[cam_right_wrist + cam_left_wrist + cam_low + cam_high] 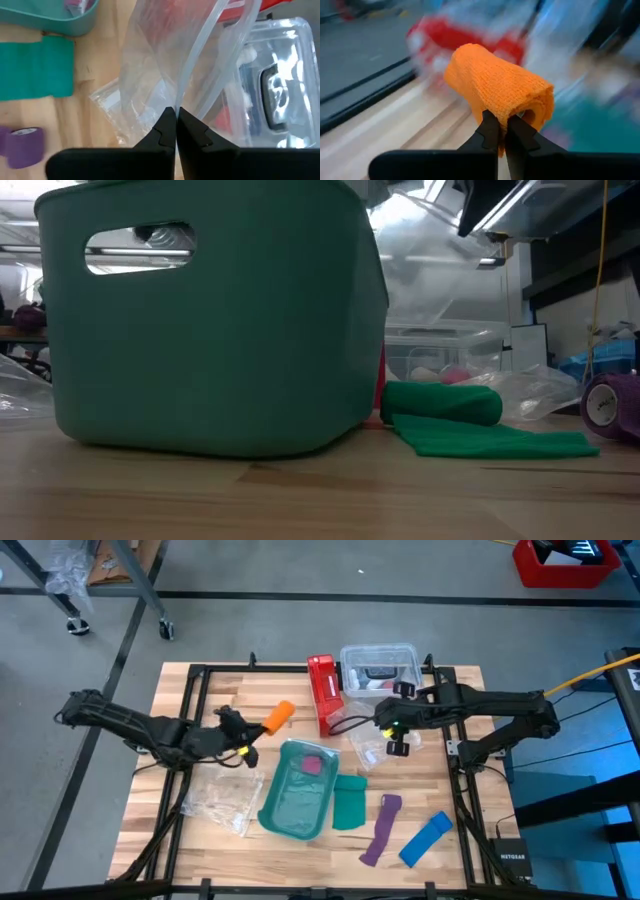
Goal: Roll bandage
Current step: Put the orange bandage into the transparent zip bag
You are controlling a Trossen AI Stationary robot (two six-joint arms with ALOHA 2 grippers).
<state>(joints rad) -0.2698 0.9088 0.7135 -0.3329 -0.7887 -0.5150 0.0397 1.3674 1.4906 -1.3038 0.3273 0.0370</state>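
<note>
High view: one orange bandage, one red box, two arms.

Bandage bright orange, knit weave; bin teal; box red; strips purple, blue; bag probably clear.

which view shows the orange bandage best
The left wrist view: the rolled bandage is in the middle of the frame, pinched in the left hand. The high view shows it small; the low and right wrist views miss it.
</note>
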